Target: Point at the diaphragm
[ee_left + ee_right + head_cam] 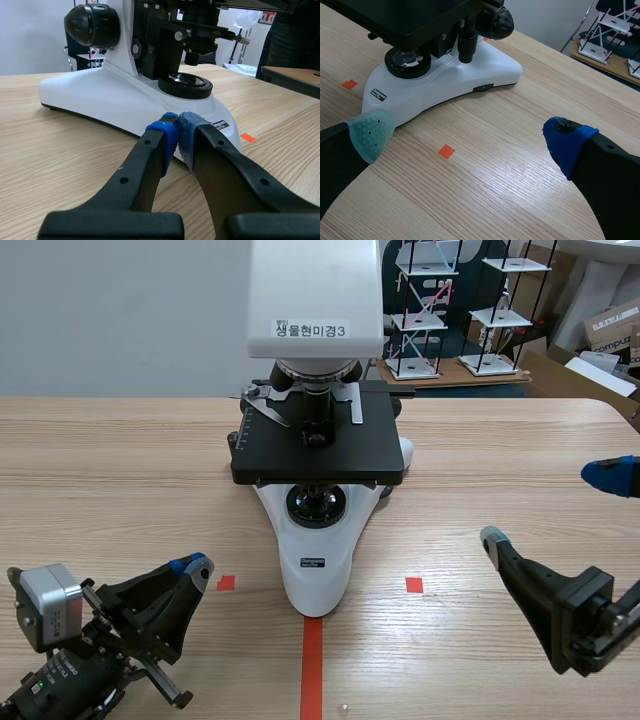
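A white microscope (314, 568) with a black stage (350, 452) stands at the table's middle. Its round light lens (316, 506) sits on the base below the stage. The diaphragm (196, 46) is the dark part under the stage, above the lens (185, 85); in the scene view the stage hides it. My left gripper (192, 569) rests low at the front left, shut on nothing, its blue pads (170, 135) meeting just short of the microscope's base (100, 95). At the right my right gripper (552, 508) stands open and apart from the microscope (470, 70).
White wire racks (420, 310) and a cardboard box (610, 325) stand behind the table's far edge. A black focus knob (92, 26) juts from the microscope's side. Bare wood lies to either side of the base.
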